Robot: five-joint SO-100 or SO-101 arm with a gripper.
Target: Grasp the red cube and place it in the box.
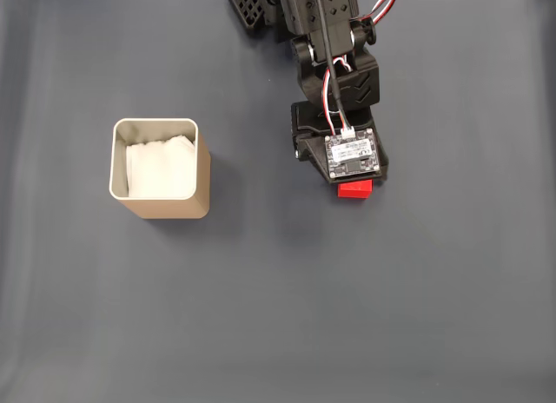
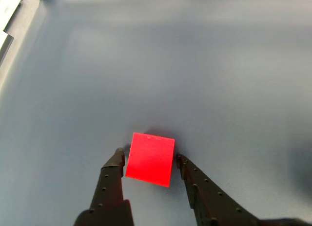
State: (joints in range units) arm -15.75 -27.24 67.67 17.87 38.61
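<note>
In the wrist view the small red cube (image 2: 149, 159) sits between my two black fingers, and the fingertips stand on either side of it, not yet both touching. My gripper (image 2: 148, 157) is still open around the cube at table level. In the fixed view the cube (image 1: 355, 190) peeks out from under the gripper (image 1: 354, 182), right of centre. The box (image 1: 162, 203), a tan tin with a silvery rim and white paper inside, stands open-topped to the left, well apart from the arm.
The dark grey table covering (image 1: 278, 316) spreads flat around both things. The arm's black body (image 1: 326, 38) reaches in from the top edge of the fixed view. Bare cloth separates the cube from the box.
</note>
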